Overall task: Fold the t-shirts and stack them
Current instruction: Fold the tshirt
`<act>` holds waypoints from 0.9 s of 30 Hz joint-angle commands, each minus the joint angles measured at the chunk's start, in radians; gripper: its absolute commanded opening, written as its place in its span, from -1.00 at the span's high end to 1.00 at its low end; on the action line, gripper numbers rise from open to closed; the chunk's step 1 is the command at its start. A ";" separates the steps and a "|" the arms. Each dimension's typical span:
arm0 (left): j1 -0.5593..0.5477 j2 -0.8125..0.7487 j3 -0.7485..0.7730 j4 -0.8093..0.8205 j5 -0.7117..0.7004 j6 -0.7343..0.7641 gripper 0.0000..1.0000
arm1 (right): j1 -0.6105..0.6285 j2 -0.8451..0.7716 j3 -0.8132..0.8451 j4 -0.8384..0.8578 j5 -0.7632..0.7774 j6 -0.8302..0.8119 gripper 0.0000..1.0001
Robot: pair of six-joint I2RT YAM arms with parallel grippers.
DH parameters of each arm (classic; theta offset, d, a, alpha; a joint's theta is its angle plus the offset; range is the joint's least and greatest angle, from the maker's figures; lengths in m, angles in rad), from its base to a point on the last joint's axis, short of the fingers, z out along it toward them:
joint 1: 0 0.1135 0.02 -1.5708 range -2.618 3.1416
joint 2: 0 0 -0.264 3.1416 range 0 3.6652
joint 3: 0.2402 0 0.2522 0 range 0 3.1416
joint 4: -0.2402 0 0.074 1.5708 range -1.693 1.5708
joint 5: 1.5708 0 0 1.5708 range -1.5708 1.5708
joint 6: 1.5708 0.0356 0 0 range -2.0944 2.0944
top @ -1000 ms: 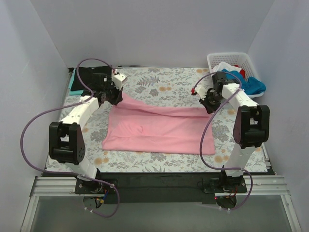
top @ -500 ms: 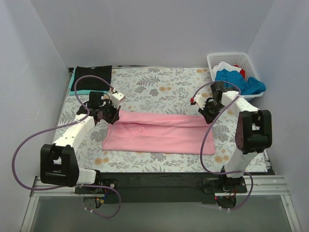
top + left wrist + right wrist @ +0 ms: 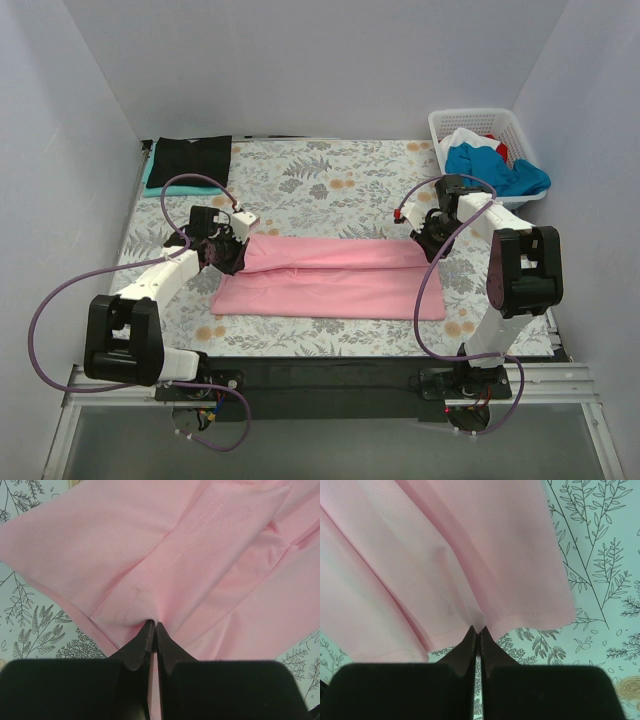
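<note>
While pink t-shirt (image 3: pixel 330 282) lies between them, left pincer (image 3: pixel 231 256), right pincer (image 3: pixel 430 245) each clamped on its ends

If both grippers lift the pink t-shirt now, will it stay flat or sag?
Probably sag: the pink t-shirt creases softly where the left gripper and right gripper pinch it. It looks thin, so likely light. Each pinch holds little cloth; it might slip.

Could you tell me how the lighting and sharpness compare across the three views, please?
Top external: even, diffuse light, only soft shadows, no glare, the pink t-shirt sharp. Left wrist: seam stitching crisp, but the left gripper is a featureless black mass. Right wrist: equally sharp; the tablecloth looks mint-tinted, the right gripper underexposed.
</note>
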 commanded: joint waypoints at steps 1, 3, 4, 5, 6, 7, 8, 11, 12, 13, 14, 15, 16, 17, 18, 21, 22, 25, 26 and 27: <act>0.006 0.010 0.021 0.024 -0.013 -0.002 1.00 | 0.003 -0.007 -0.007 0.001 0.001 -0.030 0.97; 0.004 0.014 0.031 0.015 -0.005 0.004 1.00 | 0.003 -0.008 -0.007 0.000 0.007 -0.030 0.97; 0.004 0.016 0.035 0.007 0.000 0.010 1.00 | 0.003 -0.008 -0.007 -0.002 0.012 -0.030 0.97; 0.004 0.014 0.038 0.001 0.004 0.023 1.00 | 0.003 -0.010 -0.009 -0.002 0.016 -0.031 0.97; 0.004 0.011 0.039 -0.005 0.009 0.027 1.00 | 0.005 -0.016 -0.010 0.000 0.021 -0.037 0.97; 0.004 0.008 0.039 -0.010 0.009 0.032 1.00 | 0.005 -0.017 -0.016 0.000 0.024 -0.040 0.97; 0.004 0.001 0.038 -0.010 0.010 0.040 1.00 | 0.005 -0.017 -0.016 0.000 0.025 -0.042 0.97; 0.004 -0.007 0.035 -0.019 0.021 0.046 1.00 | 0.005 -0.016 -0.009 0.001 0.028 -0.043 0.97; 0.004 -0.010 0.035 -0.020 0.024 0.049 1.00 | 0.005 -0.013 -0.004 0.003 0.025 -0.040 0.97; 0.004 -0.012 0.035 -0.022 0.024 0.049 1.00 | 0.005 -0.013 0.000 0.003 0.024 -0.037 0.97; 0.004 -0.012 0.035 -0.022 0.023 0.049 1.00 | 0.007 -0.013 0.006 0.001 0.024 -0.039 0.97; 0.004 -0.016 0.036 -0.020 0.021 0.040 1.00 | 0.005 -0.016 0.025 0.003 0.024 -0.037 0.97; 0.004 -0.019 0.038 -0.016 0.020 0.035 1.00 | 0.005 -0.017 0.036 0.001 0.025 -0.037 0.97; 0.004 -0.023 0.042 -0.013 0.018 0.029 1.00 | 0.005 -0.016 0.051 0.001 0.028 -0.034 0.97; 0.004 -0.023 0.045 -0.010 0.018 0.024 1.00 | 0.005 -0.016 0.078 0.000 0.033 -0.033 0.97; 0.006 -0.026 0.058 0.012 0.001 -0.003 1.00 | 0.003 -0.019 0.138 0.000 0.039 -0.025 0.97; 0.007 -0.032 0.059 0.018 -0.003 -0.017 1.00 | 0.002 -0.017 0.152 0.000 0.038 -0.022 0.97; 0.007 -0.056 0.056 0.038 -0.003 -0.026 1.00 | 0.002 -0.022 0.175 -0.002 0.032 -0.016 0.97; 0.006 -0.073 0.051 0.039 0.010 -0.023 1.00 | 0.000 -0.030 0.166 -0.002 0.028 -0.016 0.97; 0.006 -0.081 0.044 0.040 0.015 -0.019 1.00 | 0.000 -0.036 0.155 0.000 0.025 -0.028 0.97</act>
